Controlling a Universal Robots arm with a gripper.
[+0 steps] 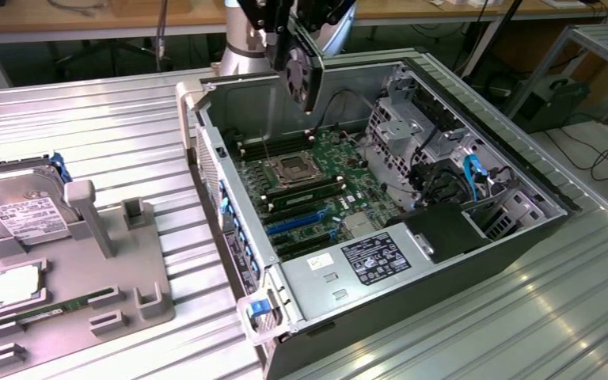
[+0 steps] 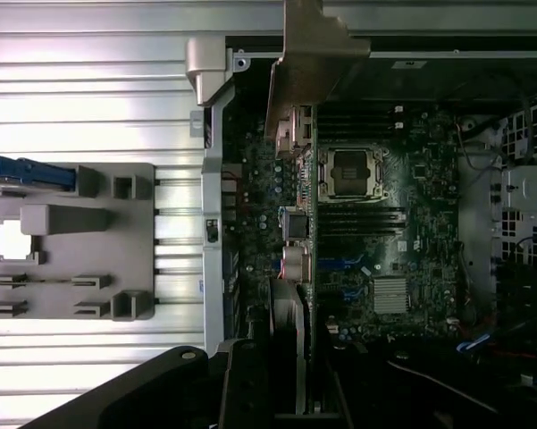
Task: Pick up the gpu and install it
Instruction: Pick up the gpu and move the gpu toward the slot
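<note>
Dark gpu (image 1: 306,73) hangs upright and edge-down in the gripper (image 1: 298,33), whose jaws are closed narrowly on the card's top. It is held in the air over the open case (image 1: 211,89), not yet touching the motherboard (image 1: 315,178). The arm comes straight down from the exterior view's top edge. From the wrist, the card is seen edge-on above the board.

Ribbed metal table (image 1: 104,119) w/ open PC case (image 1: 442,305), grey parts tray (image 1: 66,273).
</note>
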